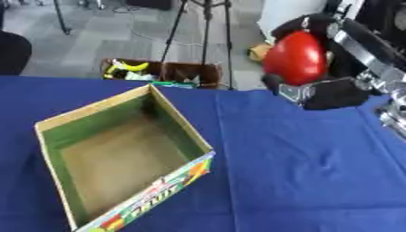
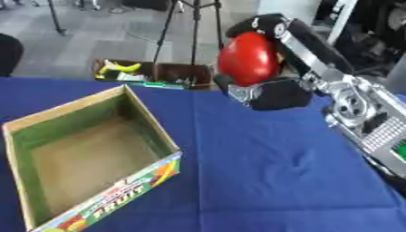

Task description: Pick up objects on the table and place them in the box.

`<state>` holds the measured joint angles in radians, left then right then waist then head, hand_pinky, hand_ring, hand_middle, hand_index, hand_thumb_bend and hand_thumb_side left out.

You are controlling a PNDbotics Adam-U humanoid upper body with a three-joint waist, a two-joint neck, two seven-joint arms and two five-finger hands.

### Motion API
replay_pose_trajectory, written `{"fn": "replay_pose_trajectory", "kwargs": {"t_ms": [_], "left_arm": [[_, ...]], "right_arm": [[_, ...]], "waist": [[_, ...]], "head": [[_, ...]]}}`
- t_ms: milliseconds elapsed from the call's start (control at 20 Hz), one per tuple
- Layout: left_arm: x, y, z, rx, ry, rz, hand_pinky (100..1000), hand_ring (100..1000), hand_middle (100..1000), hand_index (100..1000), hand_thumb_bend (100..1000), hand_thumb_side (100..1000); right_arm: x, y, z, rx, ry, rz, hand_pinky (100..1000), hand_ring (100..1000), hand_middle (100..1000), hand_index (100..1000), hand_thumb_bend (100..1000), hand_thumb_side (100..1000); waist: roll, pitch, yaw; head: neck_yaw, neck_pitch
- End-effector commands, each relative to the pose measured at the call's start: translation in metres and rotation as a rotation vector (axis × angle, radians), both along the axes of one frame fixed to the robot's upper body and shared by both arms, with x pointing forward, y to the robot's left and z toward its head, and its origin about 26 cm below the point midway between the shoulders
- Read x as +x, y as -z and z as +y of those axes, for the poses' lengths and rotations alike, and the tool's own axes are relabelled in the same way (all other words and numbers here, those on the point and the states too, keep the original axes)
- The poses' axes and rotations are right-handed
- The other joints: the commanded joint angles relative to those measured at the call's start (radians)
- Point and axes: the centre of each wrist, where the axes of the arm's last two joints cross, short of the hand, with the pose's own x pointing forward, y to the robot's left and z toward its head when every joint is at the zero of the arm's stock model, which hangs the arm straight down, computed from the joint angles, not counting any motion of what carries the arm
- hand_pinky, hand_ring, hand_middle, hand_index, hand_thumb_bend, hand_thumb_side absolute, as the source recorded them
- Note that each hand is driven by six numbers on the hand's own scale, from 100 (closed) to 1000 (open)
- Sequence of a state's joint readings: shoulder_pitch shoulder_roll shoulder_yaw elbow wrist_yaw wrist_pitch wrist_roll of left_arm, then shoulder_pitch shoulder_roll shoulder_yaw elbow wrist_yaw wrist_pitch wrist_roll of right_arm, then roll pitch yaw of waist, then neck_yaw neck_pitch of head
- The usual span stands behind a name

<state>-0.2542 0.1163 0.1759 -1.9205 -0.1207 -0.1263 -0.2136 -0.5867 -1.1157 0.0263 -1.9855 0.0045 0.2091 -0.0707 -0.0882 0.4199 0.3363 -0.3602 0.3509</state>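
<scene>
While the open cardboard box [image 1: 119, 158] is sitting near the table's [image 1: 317, 172] left front corner, the right hand [image 2: 266, 90] is curling its black fingers around a shiny red round object [image 2: 248, 58], holding it up over the table's far edge. The left hand is not showing.

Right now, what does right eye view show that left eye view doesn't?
Only the right eye view shows the right forearm's silver wrist joint and its lower run toward the picture's edge. Only the left eye view shows a tan object on the floor beside the hand. Both show the right hand curled round a red object, the empty box and the blue table.
</scene>
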Motion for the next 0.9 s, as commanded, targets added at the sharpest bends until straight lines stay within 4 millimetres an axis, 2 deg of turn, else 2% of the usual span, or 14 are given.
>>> {"fn": "replay_pose_trajectory", "kwargs": {"t_ms": [50, 350, 550, 900], "left_arm": [[-0.003, -0.015, 0.002, 0.036, 0.002, -0.044, 234, 559, 603, 665, 100, 849], [-0.003, -0.020, 0.001, 0.044, 0.009, -0.062, 234, 559, 603, 665, 100, 846], [-0.003, -0.021, -0.001, 0.041, 0.015, -0.070, 234, 559, 603, 665, 100, 845], [-0.002, -0.021, -0.003, 0.030, 0.028, -0.077, 231, 558, 602, 663, 100, 842]], "right_arm": [[-0.006, -0.012, 0.005, 0.012, -0.006, -0.038, 413, 511, 646, 432, 100, 319], [-0.006, -0.016, 0.012, 0.054, -0.010, -0.071, 412, 510, 645, 432, 100, 304], [-0.005, -0.019, 0.018, 0.081, -0.021, -0.111, 409, 508, 643, 429, 100, 290], [0.006, -0.021, 0.030, 0.114, 0.002, -0.156, 406, 506, 634, 423, 100, 278]], "waist": [[-0.010, -0.029, 0.019], [-0.032, -0.025, 0.067], [-0.033, -0.014, 0.088], [-0.027, 0.005, 0.127]], "head": [[-0.028, 0.001], [-0.066, 0.003], [-0.093, -0.006], [-0.171, -0.027]]}}
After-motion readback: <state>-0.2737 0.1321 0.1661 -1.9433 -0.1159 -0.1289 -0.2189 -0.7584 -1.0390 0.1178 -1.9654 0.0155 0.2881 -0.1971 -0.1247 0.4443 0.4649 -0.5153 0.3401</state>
